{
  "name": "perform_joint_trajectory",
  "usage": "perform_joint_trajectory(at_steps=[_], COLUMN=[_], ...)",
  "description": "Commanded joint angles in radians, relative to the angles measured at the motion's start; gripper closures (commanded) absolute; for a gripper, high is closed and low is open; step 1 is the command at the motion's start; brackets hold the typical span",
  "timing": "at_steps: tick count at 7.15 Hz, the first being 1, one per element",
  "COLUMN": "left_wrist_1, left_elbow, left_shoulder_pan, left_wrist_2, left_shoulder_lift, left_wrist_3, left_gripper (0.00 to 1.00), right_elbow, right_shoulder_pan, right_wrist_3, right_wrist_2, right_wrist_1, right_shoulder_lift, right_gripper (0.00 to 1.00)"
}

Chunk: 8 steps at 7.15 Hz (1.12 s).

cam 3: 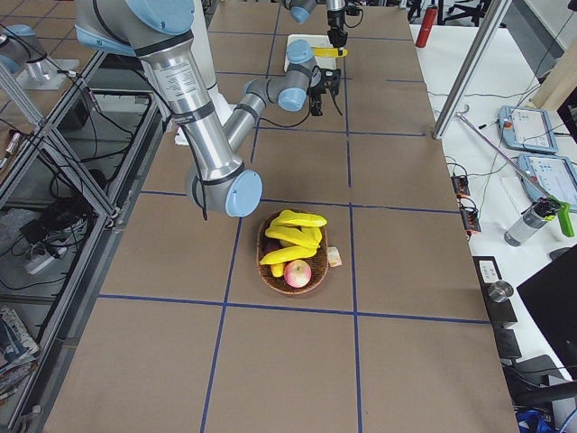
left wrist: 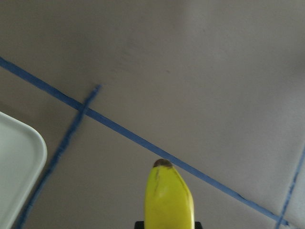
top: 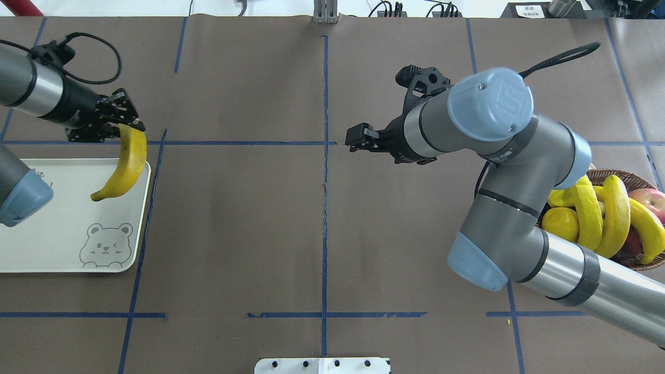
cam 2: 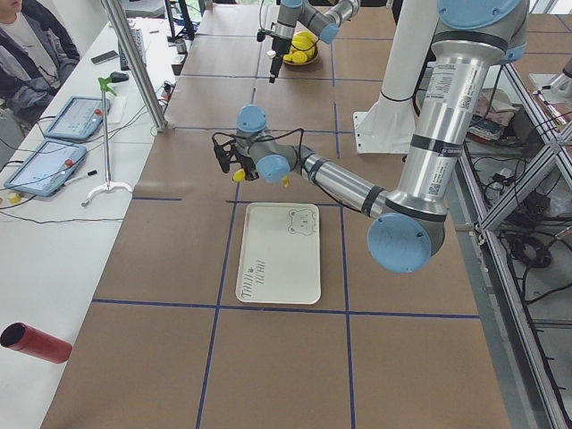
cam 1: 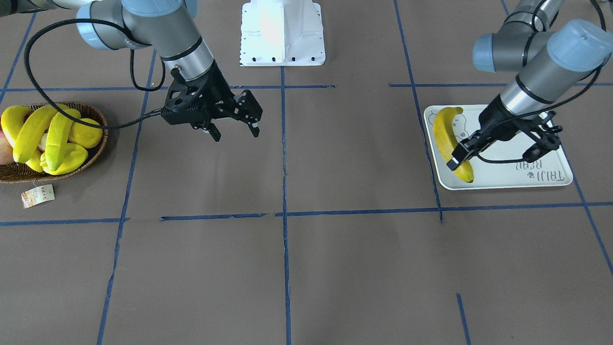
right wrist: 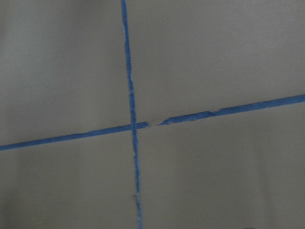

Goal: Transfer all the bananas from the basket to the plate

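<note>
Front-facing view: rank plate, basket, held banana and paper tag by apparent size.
1. plate
2. basket; the frame edge crops it, so its gap to the plate is unsure
3. held banana
4. tag

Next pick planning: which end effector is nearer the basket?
Right. The right end effector hangs near the middle, on the basket side; the left end effector grips a banana at the plate, at the opposite end.

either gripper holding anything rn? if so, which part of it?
Left gripper holds a banana near one end, its brown tip poking out beyond the grip. Right gripper is open and holds nothing.
</note>
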Motion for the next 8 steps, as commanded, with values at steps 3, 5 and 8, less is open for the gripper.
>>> perform_joint_trajectory(at_steps=[3,5,8], left_wrist_1=[-0.011,-0.109,-0.293], left_elbow=[0.090,0.203,0.334], left_shoulder_pan=[-0.069,-0.123,-0.134], left_wrist_2=[0.051,0.066,0.066], left_shoulder_lift=[0.205,0.205,0.207], left_wrist_3=[0.341,0.334,0.254], left_gripper=[1.00,1.00,0.92], right_elbow=[0.054,0.079,0.085], right_shoulder_pan=[0.195,0.225,0.223], right_wrist_3=[-0.521,-0.591,-0.590], right_wrist_2=[0.113,0.115,0.115], right_wrist_1=[-0.423,-0.439,-0.440], right_shoulder_lift=[-0.019,-0.061,-0.062], right_gripper=[0.00,0.00,0.00])
